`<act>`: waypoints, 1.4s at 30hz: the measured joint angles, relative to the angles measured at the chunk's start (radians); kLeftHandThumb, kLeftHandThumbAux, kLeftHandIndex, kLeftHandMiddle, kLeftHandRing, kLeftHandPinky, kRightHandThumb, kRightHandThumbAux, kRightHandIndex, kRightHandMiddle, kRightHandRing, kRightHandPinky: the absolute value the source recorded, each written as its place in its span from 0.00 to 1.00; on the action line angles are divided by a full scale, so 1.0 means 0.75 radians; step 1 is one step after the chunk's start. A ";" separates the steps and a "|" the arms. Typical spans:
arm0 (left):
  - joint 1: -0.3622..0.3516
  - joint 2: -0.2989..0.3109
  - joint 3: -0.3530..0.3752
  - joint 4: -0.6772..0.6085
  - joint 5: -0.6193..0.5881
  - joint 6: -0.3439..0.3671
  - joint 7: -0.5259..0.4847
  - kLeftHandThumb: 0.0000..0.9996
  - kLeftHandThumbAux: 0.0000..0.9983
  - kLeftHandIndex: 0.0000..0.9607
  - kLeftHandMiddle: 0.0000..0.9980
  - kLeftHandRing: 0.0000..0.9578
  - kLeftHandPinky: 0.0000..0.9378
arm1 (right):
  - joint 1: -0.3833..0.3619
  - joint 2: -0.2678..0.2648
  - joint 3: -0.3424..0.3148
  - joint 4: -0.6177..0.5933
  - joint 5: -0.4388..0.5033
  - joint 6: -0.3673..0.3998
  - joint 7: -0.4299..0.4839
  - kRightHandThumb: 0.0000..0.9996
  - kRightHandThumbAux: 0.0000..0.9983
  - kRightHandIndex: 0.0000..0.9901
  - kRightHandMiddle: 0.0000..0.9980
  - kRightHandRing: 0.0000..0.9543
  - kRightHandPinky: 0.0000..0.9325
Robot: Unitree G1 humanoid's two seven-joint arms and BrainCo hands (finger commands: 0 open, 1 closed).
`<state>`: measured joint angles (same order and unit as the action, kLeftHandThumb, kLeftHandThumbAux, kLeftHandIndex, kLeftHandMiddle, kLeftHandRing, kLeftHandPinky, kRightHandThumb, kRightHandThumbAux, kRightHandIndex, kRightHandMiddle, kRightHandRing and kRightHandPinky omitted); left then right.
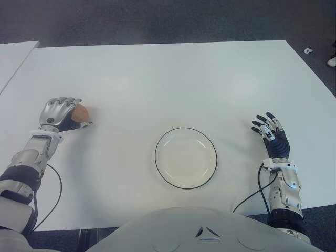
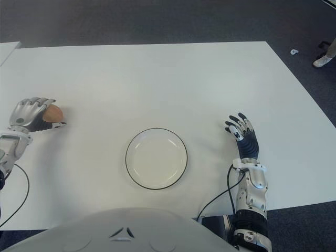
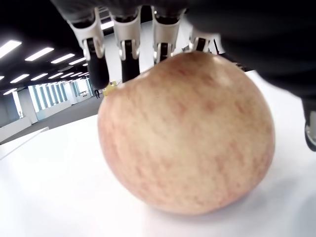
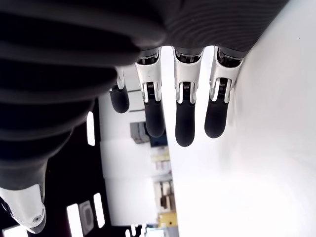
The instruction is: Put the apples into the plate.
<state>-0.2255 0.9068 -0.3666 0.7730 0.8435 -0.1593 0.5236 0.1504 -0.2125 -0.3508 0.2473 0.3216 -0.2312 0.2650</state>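
One pale red-and-yellow apple [image 1: 81, 112] sits on the white table at the far left, well to the left of the plate [image 1: 157, 157]. My left hand [image 1: 64, 114] is open around it from the left. In the left wrist view the open fingers [image 3: 126, 47] reach past the far side of the apple [image 3: 187, 133], whose underside still touches the table. The round white plate with a thin dark rim lies at the near middle and holds nothing. My right hand [image 1: 269, 129] shows to the right of the plate, its fingers [image 4: 184, 118] straight and spread.
The white table [image 1: 168, 79] stretches wide behind the plate. A second white table edge [image 1: 10, 58] shows at the far left. Black cables [image 1: 55, 184] hang from both wrists near the front edge. Dark carpet lies beyond.
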 measured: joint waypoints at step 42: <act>-0.168 -0.078 -0.094 0.380 -0.037 -0.053 0.059 0.62 0.44 0.24 0.30 0.33 0.41 | -0.001 -0.008 -0.040 -0.037 0.030 0.076 -0.031 0.69 0.67 0.14 0.30 0.33 0.35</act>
<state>-0.3512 0.8483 -0.4373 1.0579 0.8158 -0.1989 0.5677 0.1496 -0.2183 -0.3811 0.2197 0.3438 -0.1740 0.2414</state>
